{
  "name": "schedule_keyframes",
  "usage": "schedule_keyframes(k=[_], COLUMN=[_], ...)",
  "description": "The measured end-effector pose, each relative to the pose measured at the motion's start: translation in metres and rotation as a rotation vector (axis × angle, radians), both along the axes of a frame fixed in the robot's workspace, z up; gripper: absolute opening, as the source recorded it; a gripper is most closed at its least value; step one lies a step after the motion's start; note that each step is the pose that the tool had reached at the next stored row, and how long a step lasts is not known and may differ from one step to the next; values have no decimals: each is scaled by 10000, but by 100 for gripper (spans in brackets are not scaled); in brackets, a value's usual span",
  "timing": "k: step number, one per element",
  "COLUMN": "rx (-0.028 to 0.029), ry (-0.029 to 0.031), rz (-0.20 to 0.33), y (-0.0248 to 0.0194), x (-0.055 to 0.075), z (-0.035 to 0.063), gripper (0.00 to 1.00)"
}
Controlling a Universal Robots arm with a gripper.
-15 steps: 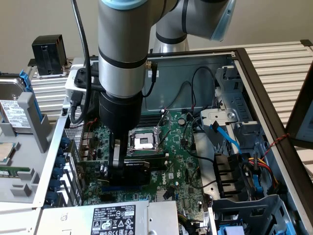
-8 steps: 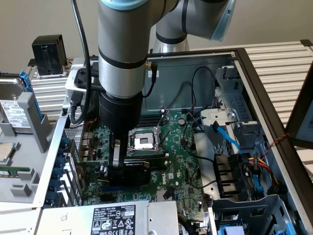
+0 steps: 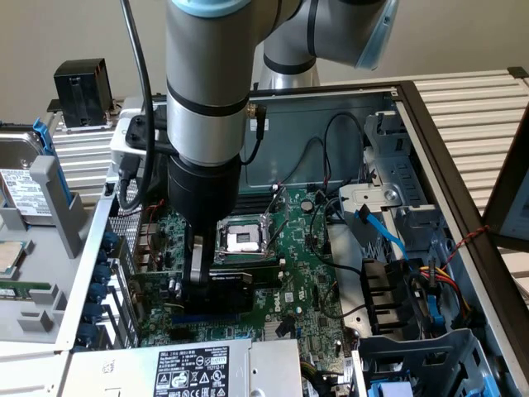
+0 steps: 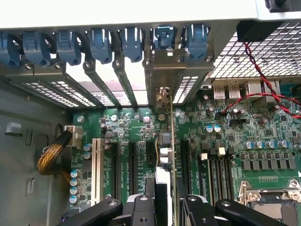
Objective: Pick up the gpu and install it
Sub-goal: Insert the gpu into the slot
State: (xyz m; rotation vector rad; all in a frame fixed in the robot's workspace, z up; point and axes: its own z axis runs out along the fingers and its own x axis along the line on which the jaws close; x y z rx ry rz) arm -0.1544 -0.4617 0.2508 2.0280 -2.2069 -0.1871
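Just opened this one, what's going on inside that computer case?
The robot arm's gripper is down inside an open computer case, its fingers closed on the gpu. The card stands on edge over the expansion slots of the motherboard, beside the CPU socket, with its metal bracket at the case's rear slot openings. Whether the card is fully seated cannot be told.

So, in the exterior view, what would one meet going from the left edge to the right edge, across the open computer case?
Hard drive → blue slot latches → gpu → blue cable → yellow and red wires.
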Motion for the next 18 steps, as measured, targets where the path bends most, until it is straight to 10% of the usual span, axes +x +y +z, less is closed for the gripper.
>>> schedule_keyframes(k=[18], rx=[8], ry=[-26], rz=[328], y=[-13], x=[80], z=[161], gripper=[27])
